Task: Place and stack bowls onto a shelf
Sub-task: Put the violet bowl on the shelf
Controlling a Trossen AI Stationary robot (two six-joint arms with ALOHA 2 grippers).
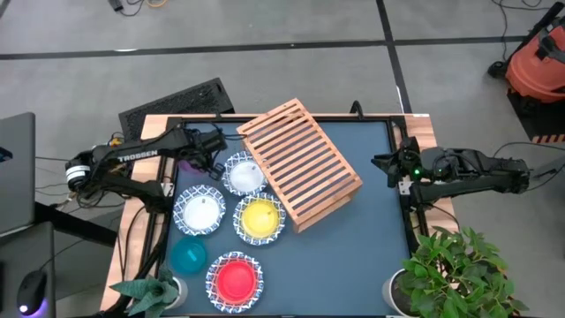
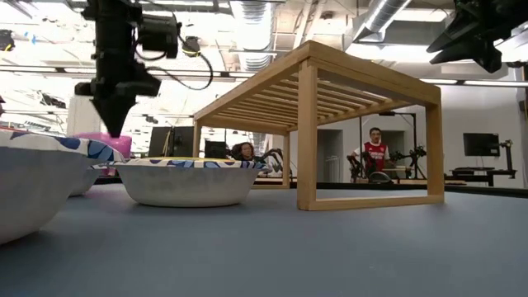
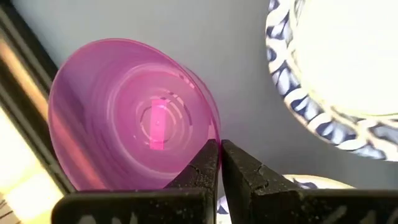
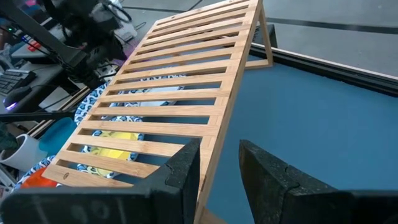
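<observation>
Tabletop [image 1: 371, 212] | shelf [image 1: 298, 162] beside dishes [image 1: 199, 212] | left fingers [image 3: 219, 163] pinch purple bowl [image 3: 124, 118]

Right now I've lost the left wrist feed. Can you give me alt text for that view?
The left gripper, fingers nearly closed with only a thin gap, grips the rim of the purple bowl, which is held open side up above the dark blue tabletop. A white dish with a blue patterned rim lies beside it, apart from the bowl.

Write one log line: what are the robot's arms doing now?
left gripper: shut, holding up purple bowl | right gripper: open, waiting | shelf: empty
</observation>
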